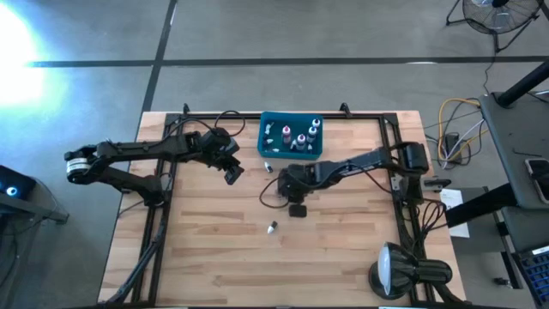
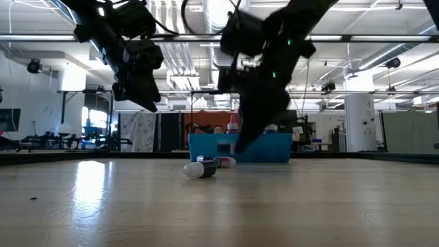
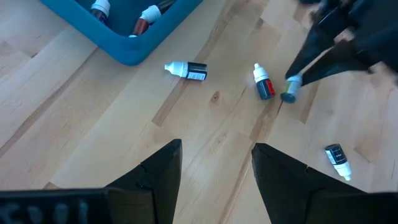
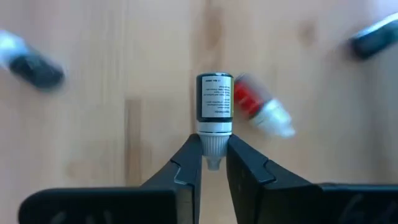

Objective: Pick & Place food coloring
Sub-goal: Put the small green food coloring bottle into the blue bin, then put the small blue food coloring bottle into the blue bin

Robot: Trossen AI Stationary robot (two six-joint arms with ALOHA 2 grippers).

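My right gripper (image 4: 214, 155) is over the table's middle, just in front of the teal bin (image 1: 268, 148), and is shut on a dark food coloring bottle (image 4: 214, 99) with a white cap. Three more bottles lie on their sides on the wood: a red one (image 3: 263, 84), a dark one (image 3: 188, 70) near the bin, and a dark one (image 3: 337, 160) farther toward the near edge. Several bottles stand inside the bin (image 3: 127, 53). My left gripper (image 3: 216, 155) is open and hovers left of the bin, above bare wood. My right gripper pinches the dark bottle by its white pointed cap (image 4: 213, 142) between its two fingertips (image 4: 189, 158), coming from above and pointing down. The bottle hangs straight below the fingers, body downward, and appears lifted clear of the table above the red bottle (image 4: 258, 109).
The bin sits at the table's far middle. A black frame (image 1: 390, 137) runs along the left, far and right table edges. A round lamp (image 1: 395, 270) stands at the near right corner. Bare wood lies toward the near edge.
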